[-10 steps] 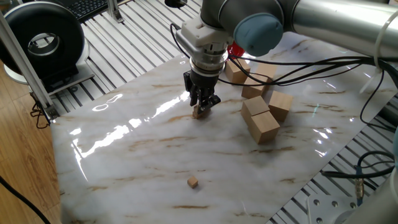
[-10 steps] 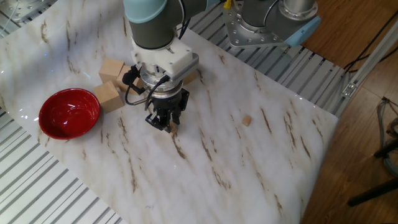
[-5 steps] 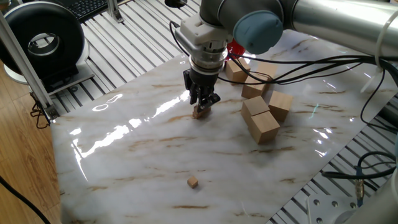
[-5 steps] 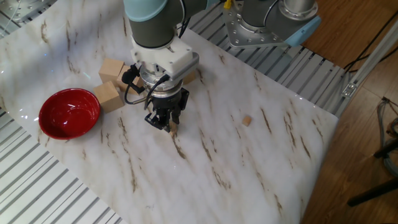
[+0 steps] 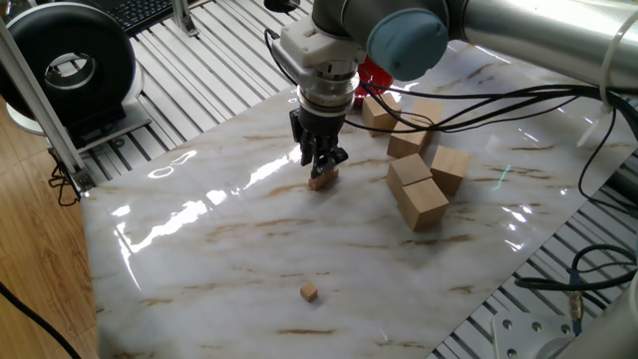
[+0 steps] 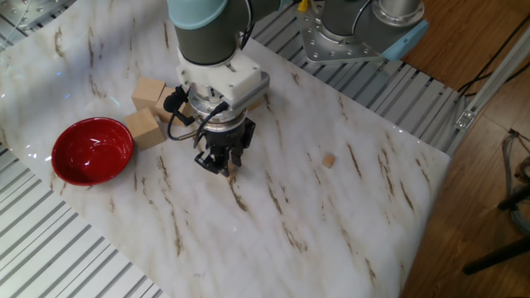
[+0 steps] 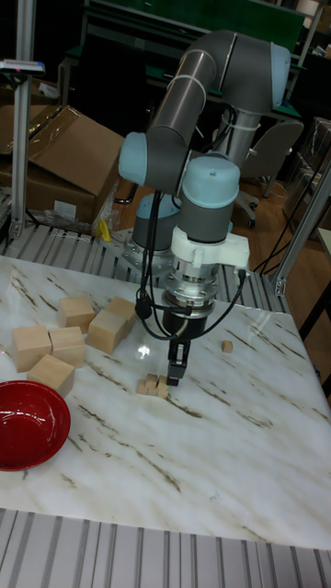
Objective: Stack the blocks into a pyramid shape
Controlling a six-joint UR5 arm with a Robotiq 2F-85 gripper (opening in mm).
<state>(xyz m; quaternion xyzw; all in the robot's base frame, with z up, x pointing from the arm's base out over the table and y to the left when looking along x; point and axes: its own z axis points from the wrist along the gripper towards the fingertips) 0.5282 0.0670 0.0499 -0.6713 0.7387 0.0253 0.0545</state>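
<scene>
One fixed view: the gripper [image 5: 321,160] is seen hanging just above a small pile of tiny tan blocks [image 5: 322,180] on the marble table [image 5: 199,259], while a lone tiny cube [image 5: 310,292] lies well apart near the front edge. The pile is judged part-built, with that cube yet to be fetched; a lift clear of the pile and a reach across are called for.

The other fixed view: the lone cube [image 6: 329,161] is shown far to the side of the gripper [image 6: 220,162], which hides the pile almost wholly. A red bowl [image 6: 91,151] sits beside large wooden blocks [image 6: 147,108].

Tall fixed view: tiny cubes [image 7: 152,387] are seen side by side at the fingertips. Whether the fingers are spread or pressed together cannot be told, and no upper tier can be made out.
</scene>
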